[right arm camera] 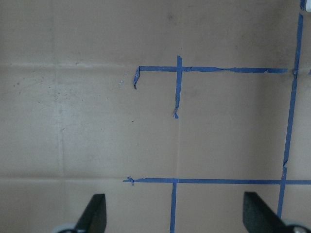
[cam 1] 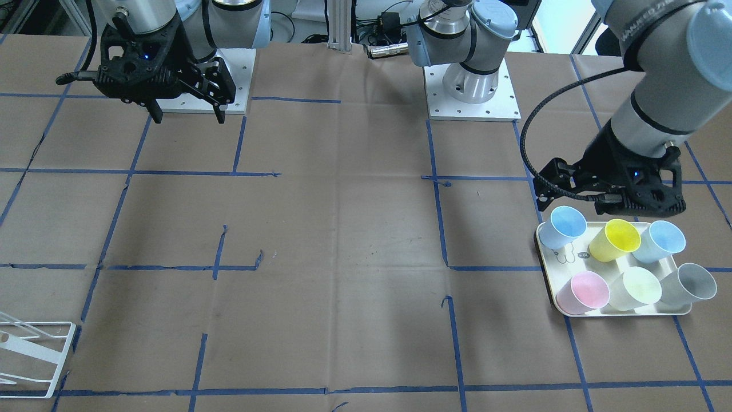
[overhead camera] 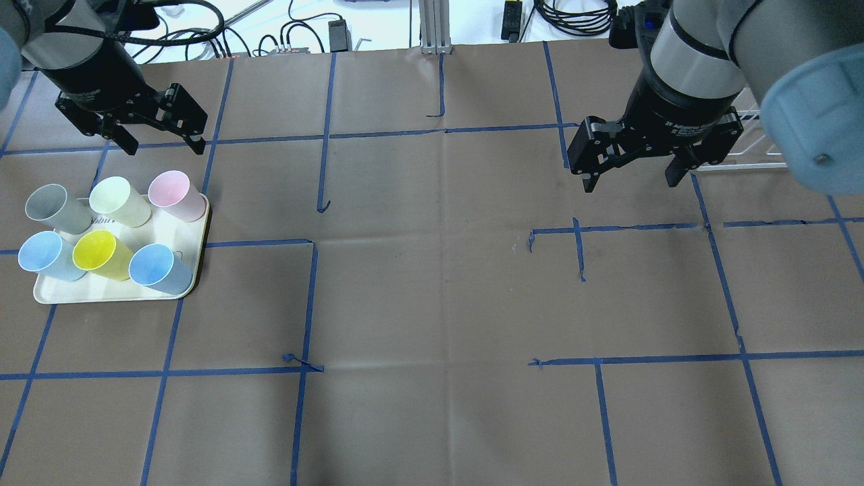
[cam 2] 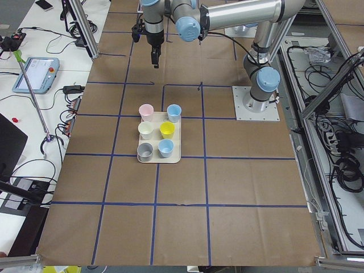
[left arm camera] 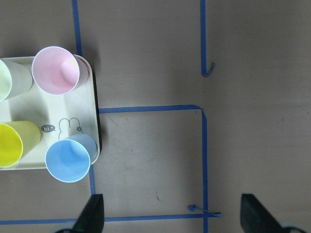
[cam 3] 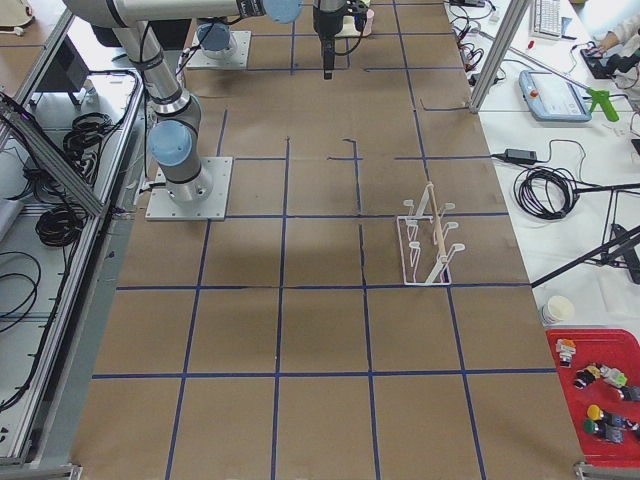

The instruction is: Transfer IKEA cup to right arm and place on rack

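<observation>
Six cups (overhead camera: 101,253) on tray (overhead camera: 165,229) | left gripper (overhead camera: 162,145) spread, empty | right gripper (overhead camera: 631,183) spread, empty | rack (cam 3: 428,245) well apart

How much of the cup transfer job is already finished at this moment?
Nothing looks done yet: all six cups stand on the tray and the rack is empty. In hand: nothing; the left gripper hangs open near the tray, the right gripper open over bare table. Left: pick a cup, hand it over, place it on the rack.

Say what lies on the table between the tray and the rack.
Only bare brown paper with blue tape lines, tray to rack, in the front-facing view.
</observation>
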